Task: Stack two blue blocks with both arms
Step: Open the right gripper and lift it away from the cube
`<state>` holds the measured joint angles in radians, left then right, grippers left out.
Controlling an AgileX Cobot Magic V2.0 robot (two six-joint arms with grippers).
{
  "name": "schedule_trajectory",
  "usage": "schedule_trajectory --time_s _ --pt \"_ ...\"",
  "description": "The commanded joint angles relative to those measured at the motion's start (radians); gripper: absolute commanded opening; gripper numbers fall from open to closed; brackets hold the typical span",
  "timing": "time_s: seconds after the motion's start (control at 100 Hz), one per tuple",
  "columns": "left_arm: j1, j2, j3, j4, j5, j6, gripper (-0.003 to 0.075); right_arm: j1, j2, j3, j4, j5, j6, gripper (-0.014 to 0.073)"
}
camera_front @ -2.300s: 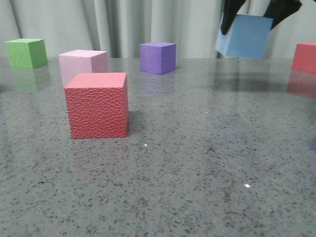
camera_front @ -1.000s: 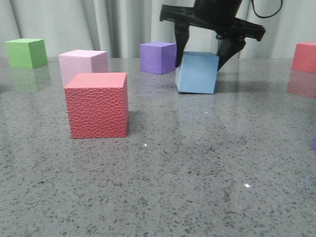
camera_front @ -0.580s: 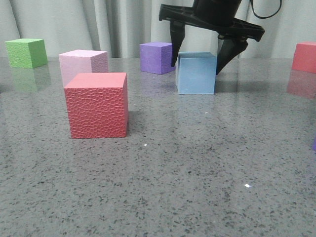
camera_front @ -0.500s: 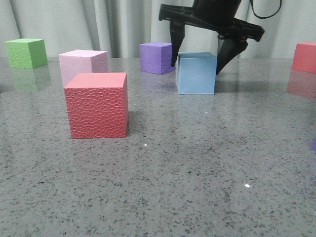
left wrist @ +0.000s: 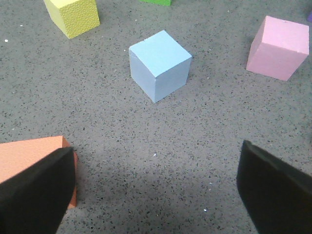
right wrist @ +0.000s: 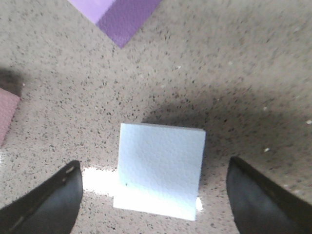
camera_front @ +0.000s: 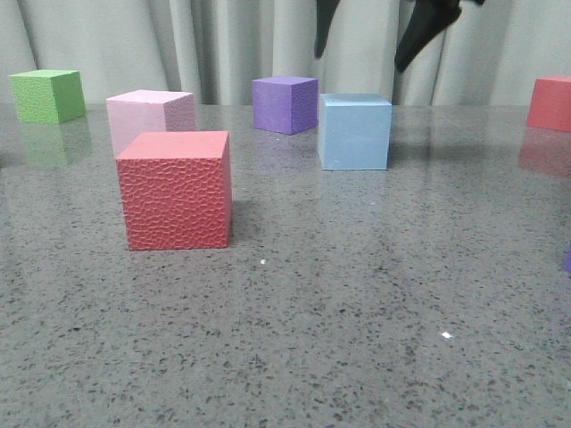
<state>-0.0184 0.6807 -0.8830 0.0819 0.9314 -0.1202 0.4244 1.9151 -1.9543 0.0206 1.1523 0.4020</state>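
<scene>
Above the blue block (camera_front: 354, 132), right hand (camera_front: 379, 31) spread wide (empty), not touching.

light: even, soft | glare: table (camera_front: 375, 294) sheen, white patch beside blue block (right wrist: 161, 170) | focus: sharp

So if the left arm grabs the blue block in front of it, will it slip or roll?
Probably neither. The blue block looks matte and foam-like, so the left gripper should grip it well. Its flat faces suggest it will sit rather than roll. It likely weighs little and may dent slightly.
</scene>
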Motion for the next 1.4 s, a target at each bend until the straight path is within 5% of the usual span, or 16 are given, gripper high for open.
schedule_trajectory --time_s 0.0,0.6,1.39 --pt "0.002 0.007 -0.032 0.003 -0.059 -0.001 0.064 -0.002 -0.069 -0.071 -0.031 0.008 -0.036 0.06" --pt "0.002 0.007 -0.032 0.003 -0.059 -0.001 0.064 -0.059 -0.208 -0.002 -0.128 0.003 -0.173 0.06" --pt "0.002 0.007 -0.032 0.003 -0.059 -0.001 0.064 -0.378 -0.814 0.757 -0.128 -0.206 -0.201 0.06"
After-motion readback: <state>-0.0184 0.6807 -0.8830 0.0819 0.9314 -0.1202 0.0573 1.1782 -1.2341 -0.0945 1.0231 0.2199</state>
